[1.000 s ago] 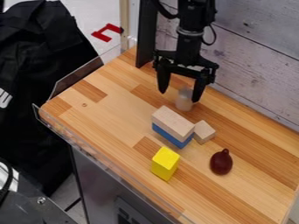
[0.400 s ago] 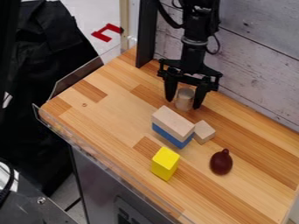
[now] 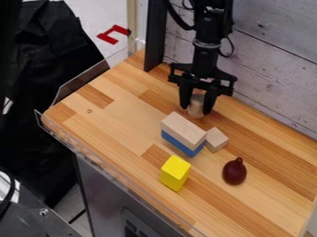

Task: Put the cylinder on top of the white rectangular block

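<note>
The gripper [image 3: 197, 107] hangs upright near the back wall, its two fingers shut on the cylinder [image 3: 196, 106]. This small, pale wooden cylinder stands upright, with its sides partly hidden by the fingers. Just in front of it, toward the camera, a pale, whitish wooden rectangular block [image 3: 183, 127] lies flat on top of a blue block [image 3: 180, 144]. The gripper is behind this stack and apart from it.
A small pale wooden block [image 3: 216, 140] sits close against the stack's right side. In front stands a yellow block [image 3: 175, 173], and a dark red, bulb-shaped object [image 3: 234, 171] lies to the right. A plank wall [image 3: 272, 69] runs behind the wooden counter [image 3: 117, 125].
The gripper has come down and slightly right to the cylinder, and its fingers have drawn together around it. The blocks and the dark red object have stayed put.
</note>
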You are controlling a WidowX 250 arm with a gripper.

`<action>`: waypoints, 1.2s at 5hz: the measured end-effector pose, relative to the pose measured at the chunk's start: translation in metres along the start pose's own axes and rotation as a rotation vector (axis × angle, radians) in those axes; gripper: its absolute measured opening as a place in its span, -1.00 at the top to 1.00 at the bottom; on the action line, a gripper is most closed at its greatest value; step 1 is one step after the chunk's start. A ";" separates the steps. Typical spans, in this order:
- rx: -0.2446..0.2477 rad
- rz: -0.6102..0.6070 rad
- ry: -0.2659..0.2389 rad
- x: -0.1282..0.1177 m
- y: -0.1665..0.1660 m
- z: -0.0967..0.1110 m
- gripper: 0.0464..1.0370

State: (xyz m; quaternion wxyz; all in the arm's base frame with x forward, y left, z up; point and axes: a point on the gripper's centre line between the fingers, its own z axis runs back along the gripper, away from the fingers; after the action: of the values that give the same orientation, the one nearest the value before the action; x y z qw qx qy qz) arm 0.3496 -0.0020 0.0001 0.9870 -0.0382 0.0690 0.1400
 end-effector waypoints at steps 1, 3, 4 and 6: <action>0.008 -0.004 -0.001 -0.009 -0.001 0.007 0.07; 0.024 0.008 -0.109 -0.031 0.000 0.060 0.07; 0.002 0.027 -0.085 -0.042 -0.001 0.073 0.07; 0.033 0.061 0.007 -0.067 0.005 0.066 0.07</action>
State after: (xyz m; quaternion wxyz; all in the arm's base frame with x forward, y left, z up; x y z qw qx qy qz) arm 0.2924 -0.0090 0.0750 0.9825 -0.0204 0.0759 0.1690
